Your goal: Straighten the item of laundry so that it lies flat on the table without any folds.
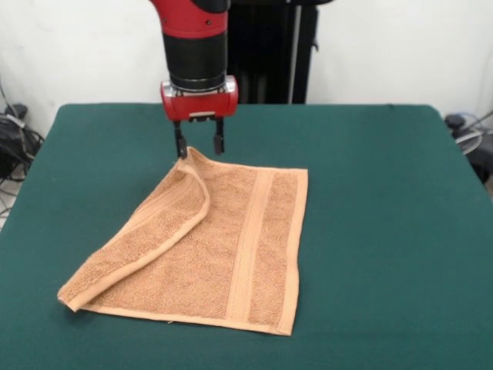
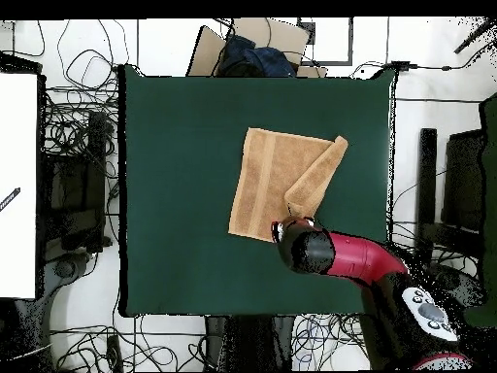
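Front view: pincer [image 1: 199,144] stands parted at the far corner of the peach hand towel [image 1: 231,247], gripping nothing. Towel lies mid-counter [image 1: 385,231], one flap [image 1: 146,243] folded diagonally over. Unfolding appears in hand; next move requires pinching that flap and drawing it outward.

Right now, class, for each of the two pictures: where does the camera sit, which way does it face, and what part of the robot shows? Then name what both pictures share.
Front view: camera across the table, facing the robot; it sees the towel folded over on one side, with the arm and its open end effector coming down at the towel's far corner.
Overhead view: camera above, looking straight down; the red arm reaches in from the bottom right, its head hiding the end effector.
Shared: the towel, the table, the arm.
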Controlling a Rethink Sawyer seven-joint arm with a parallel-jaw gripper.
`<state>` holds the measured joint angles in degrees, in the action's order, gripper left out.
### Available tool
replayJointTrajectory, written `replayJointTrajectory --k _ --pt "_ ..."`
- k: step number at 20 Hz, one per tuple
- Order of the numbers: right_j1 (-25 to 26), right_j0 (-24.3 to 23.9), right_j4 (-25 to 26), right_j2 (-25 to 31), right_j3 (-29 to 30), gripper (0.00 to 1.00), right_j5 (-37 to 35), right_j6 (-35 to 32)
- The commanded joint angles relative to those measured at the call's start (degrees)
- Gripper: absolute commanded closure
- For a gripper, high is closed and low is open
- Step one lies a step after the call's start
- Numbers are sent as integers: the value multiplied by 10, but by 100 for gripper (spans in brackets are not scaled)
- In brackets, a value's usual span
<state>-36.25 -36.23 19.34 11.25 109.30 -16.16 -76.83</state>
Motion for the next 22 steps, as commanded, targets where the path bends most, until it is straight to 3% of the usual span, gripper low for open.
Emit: replayJointTrajectory --k 1,15,22 --pt "22 -7 -19 20 32 0 29 -107" --pt "100 -4 -11 42 -63 0 4 -60" --pt "119 -20 -15 58 -77 0 -8 -49"
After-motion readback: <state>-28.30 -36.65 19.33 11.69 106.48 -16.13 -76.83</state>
